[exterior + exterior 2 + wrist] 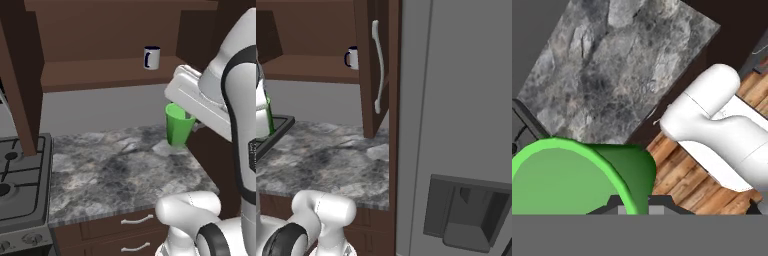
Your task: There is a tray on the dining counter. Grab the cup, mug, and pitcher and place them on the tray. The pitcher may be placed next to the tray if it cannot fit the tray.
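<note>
The gripper [637, 207] pinches the cup's [178, 125] rim, lifted above the desk's [120, 170] right edge. The mug [151, 57] sits on the shelf [100, 70]; nothing is delivered yet.

The cup [178, 125] has its right rim hidden behind the white hand; in the hand view its lower part [587, 175] is cut off at the bottom. The mug [352, 58] is half hidden by the cabinet door [373, 70]. The stove [20, 190] is cut by the left edge.
</note>
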You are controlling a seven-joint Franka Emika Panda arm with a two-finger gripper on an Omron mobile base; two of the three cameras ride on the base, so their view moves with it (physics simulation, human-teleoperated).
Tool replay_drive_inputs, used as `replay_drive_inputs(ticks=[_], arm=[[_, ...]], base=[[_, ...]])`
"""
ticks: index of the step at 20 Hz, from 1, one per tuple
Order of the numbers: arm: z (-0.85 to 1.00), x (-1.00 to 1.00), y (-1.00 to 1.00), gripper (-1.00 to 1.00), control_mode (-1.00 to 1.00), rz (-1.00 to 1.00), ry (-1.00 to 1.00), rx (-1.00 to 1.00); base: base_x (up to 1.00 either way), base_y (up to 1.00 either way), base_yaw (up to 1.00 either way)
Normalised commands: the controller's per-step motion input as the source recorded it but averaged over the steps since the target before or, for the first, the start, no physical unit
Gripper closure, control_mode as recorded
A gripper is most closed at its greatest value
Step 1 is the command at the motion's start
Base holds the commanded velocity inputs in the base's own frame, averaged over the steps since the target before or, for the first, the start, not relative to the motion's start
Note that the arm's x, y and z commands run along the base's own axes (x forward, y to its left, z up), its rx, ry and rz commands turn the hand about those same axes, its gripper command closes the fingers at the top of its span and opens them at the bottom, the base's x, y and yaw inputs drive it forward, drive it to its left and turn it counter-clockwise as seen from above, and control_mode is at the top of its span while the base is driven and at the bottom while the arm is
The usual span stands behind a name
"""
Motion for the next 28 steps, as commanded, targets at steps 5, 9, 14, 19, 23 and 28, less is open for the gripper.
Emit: replay_drive_inputs(ticks=[5,9,14,19,23,28], arm=[[-0.07,-0.45,-0.01,1.0,-1.0,0.12,0.21,-0.15],[0.0,0.0,0.0,1.0,1.0,0.0,0.0,0.0],[0.0,0.0,0.0,1.0,1.0,0.0,0.0,0.0],[0.0,0.0,0.0,1.0,1.0,0.0,0.0,0.0],[0.0,0.0,0.0,1.0,1.0,0.0,0.0,0.0],[0.0,0.0,0.0,1.0,1.0,0.0,0.0,0.0]], base=[[0.0,0.0,0.0],[-0.74,-0.04,0.1],[-1.0,0.0,0.09],[-1.0,0.17,0.11],[-0.68,1.0,0.53],[-0.07,0.6,0.93]])
